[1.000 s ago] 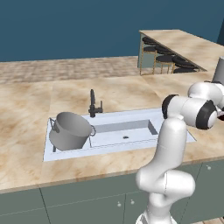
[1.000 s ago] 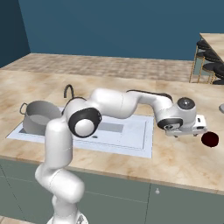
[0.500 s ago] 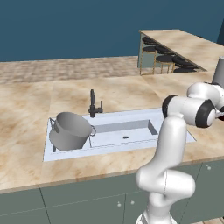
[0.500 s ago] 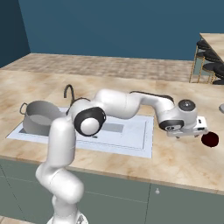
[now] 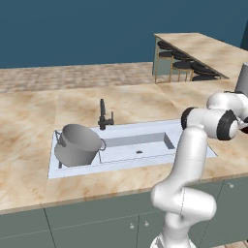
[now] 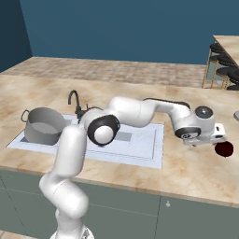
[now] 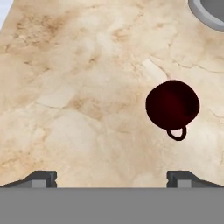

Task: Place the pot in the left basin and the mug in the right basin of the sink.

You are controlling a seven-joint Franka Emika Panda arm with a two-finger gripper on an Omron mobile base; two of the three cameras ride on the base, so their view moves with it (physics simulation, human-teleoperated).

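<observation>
The small dark red mug (image 7: 172,105) stands on the beige counter, its handle toward my fingertips (image 7: 179,176). My gripper (image 7: 111,178) hovers open over bare counter, with the mug off to the right of its centre line. In the right base view the gripper (image 6: 204,143) hangs just left of the mug (image 6: 224,149), right of the sink (image 6: 156,156). The grey pot (image 5: 77,144) sits a little tilted in the left basin (image 5: 98,159) and nearly fills it. The right basin (image 5: 138,145) holds nothing.
A slim black faucet (image 5: 103,115) rises behind the sink. A tall grey cylinder (image 5: 242,77) stands on the counter beyond the mug, and its base (image 7: 210,11) shows at the top right of the hand view. Bar stools (image 5: 186,65) stand under a far counter.
The hand has crept a little to the right, toward the mug. Its jaws have stayed wide open. The pot and the mug have not moved.
</observation>
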